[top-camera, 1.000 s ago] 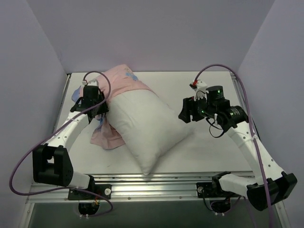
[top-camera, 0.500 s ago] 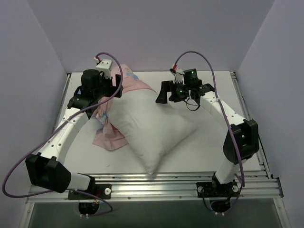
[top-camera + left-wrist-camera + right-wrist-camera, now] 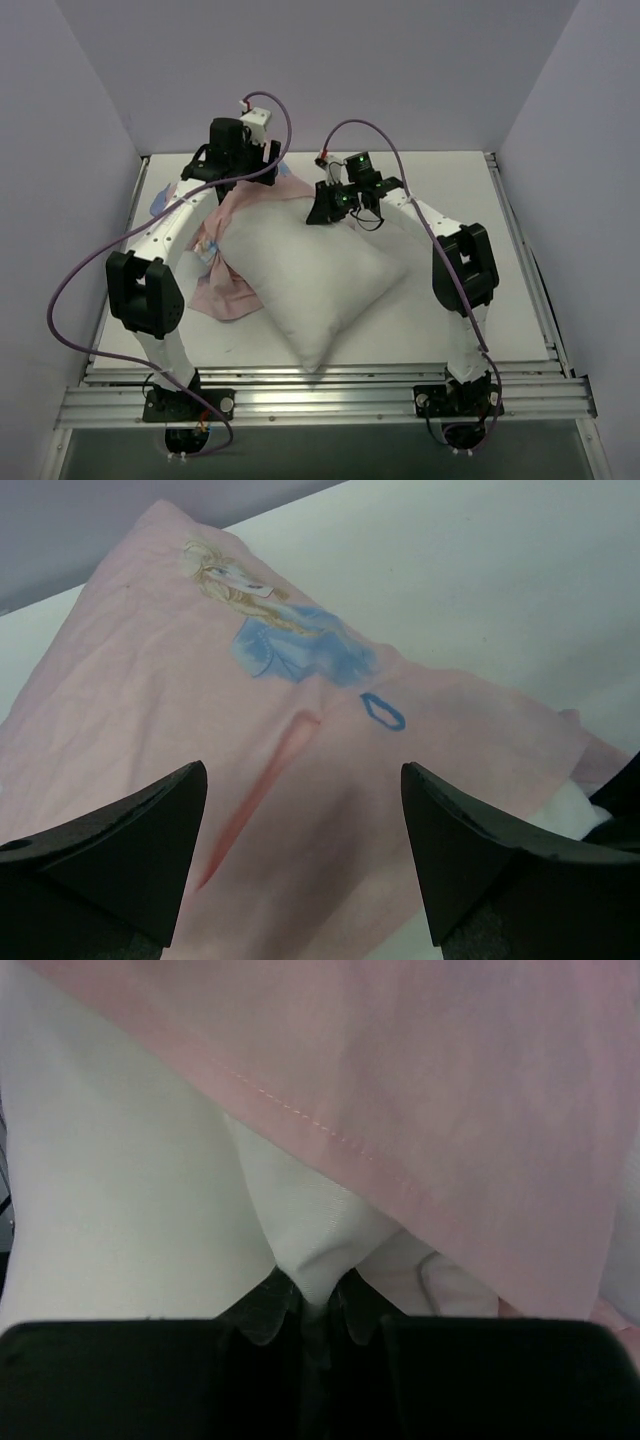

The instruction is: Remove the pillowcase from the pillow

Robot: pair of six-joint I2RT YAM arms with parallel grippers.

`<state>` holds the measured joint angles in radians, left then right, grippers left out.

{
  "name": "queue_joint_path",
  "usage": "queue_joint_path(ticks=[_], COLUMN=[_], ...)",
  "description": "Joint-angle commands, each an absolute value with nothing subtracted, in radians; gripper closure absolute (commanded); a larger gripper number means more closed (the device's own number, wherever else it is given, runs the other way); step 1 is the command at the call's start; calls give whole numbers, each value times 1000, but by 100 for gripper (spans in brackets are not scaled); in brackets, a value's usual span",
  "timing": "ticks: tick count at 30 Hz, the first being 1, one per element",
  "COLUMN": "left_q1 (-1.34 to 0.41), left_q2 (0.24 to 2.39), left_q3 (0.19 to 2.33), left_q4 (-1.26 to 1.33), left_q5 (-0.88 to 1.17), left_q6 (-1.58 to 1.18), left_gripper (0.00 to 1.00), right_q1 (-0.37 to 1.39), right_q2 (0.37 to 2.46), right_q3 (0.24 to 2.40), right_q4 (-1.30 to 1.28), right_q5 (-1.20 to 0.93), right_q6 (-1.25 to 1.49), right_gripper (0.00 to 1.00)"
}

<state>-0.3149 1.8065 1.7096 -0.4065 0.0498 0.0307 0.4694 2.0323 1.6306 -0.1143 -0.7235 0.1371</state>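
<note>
Mostly done, I'd say: the pillow [image 3: 310, 270] lies bare and white from its near corner up most of its length. The pillowcase [image 3: 228, 288], pink side out, is bunched against the pillow's left side and covers only its far corner. At the pillow's far edge my right gripper [image 3: 305, 1305] is clamped tight on a fold of its white fabric, just under the pink hem. Past that, my left gripper [image 3: 302, 780] hangs spread wide over the pillowcase, holding nothing. Left: grab the cover, strip that last corner.
</note>
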Motion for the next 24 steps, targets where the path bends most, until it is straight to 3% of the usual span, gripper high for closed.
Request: queue_joint_path(ticks=[1, 11, 24], left_q1=[-334, -390, -406], left_q2=[1836, 1881, 1957], left_q3=[1828, 1876, 1951], left_q4=[-486, -577, -715], left_q5=[98, 101, 173], left_q6=[87, 152, 160], left_gripper=[15, 21, 30], right_q1=[532, 545, 577], right_q2=[1996, 1836, 1784], right_q3=[1597, 1595, 1628], right_q4=[-189, -296, -348], right_q5=[-721, -514, -422], right_q6=[60, -31, -63], right_gripper=[100, 100, 100])
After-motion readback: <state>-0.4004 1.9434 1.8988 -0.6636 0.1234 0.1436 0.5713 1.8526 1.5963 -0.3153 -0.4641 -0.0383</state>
